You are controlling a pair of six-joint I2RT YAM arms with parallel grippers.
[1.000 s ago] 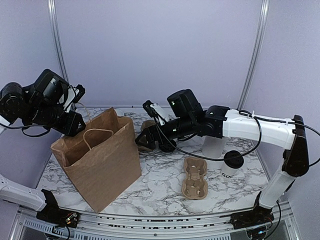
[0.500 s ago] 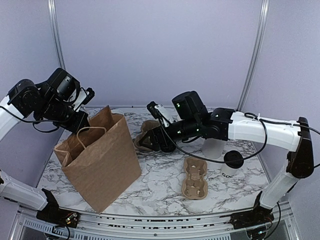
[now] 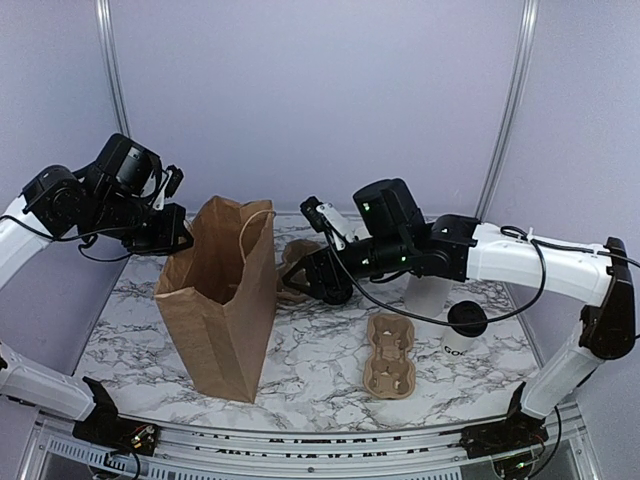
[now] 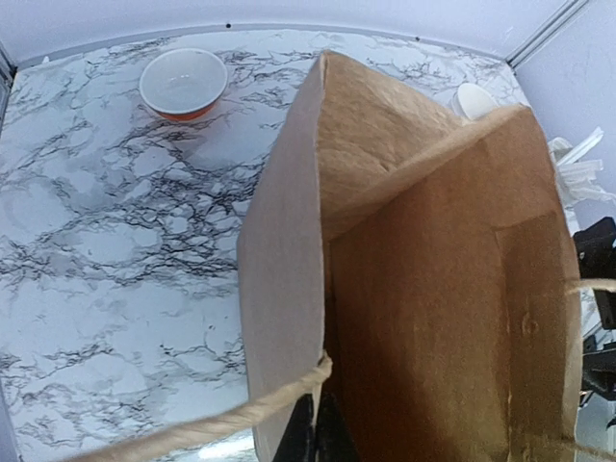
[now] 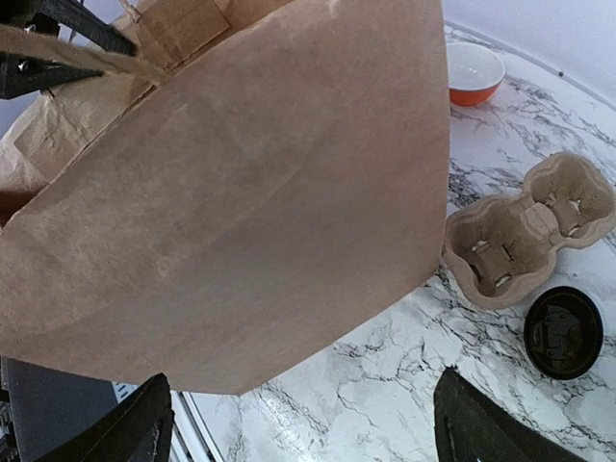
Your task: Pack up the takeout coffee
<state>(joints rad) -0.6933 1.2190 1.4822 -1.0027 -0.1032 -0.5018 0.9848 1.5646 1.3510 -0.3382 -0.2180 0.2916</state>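
On the marble table a cardboard cup carrier is being left lying flat near the front, with the takeout coffee standing untouched just beside it on the right. To the left, the brown paper bag, slumped a second ago, is being held upright and open-mouthed by the left gripper, closed on its rim by the rope handle, so loading is judged possible; the right gripper is being kept wide open and empty beside it. The bag's floor is being cut off from every view.

Takeout coffee — letters "GO".
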